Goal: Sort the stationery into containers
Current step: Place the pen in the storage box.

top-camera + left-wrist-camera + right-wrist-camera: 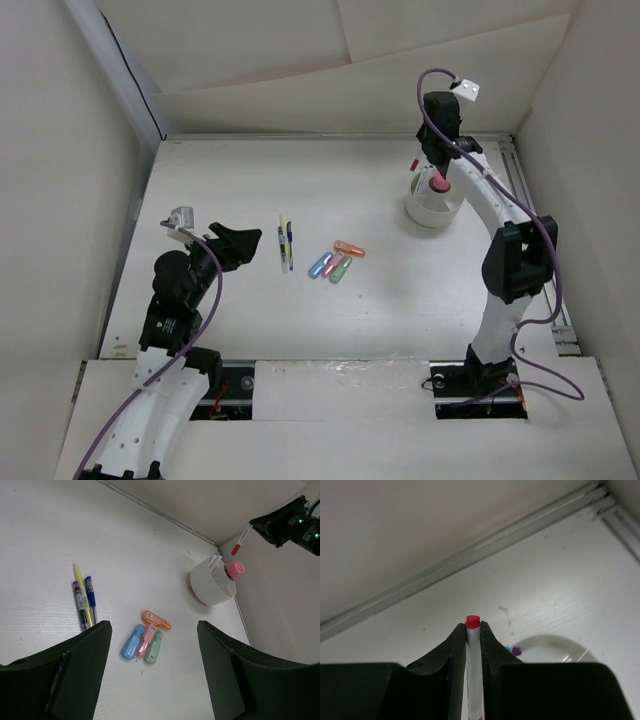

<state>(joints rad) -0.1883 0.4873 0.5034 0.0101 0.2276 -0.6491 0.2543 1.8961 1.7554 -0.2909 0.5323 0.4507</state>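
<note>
1. The right hand is pinching narrowly on a white, red-capped pen. The pen's long axis is running along the fingers, with the red end poking just past the tips.
2. The white cup is sitting just below those tips and slightly to their right. A pink rounded piece is standing inside it.
3. The coming drop is probably turning on one relation: the red end is slanting down toward the cup's mouth, so the pen likely needs tipping nearer upright over a free compartment.
4. The left hand is gaping wide and holding nothing.
5. The pastel markers are lying on the counter straight ahead of the left hand, and the thin pens ahead to its left. Both groups are nearer this arm than the right.
</note>
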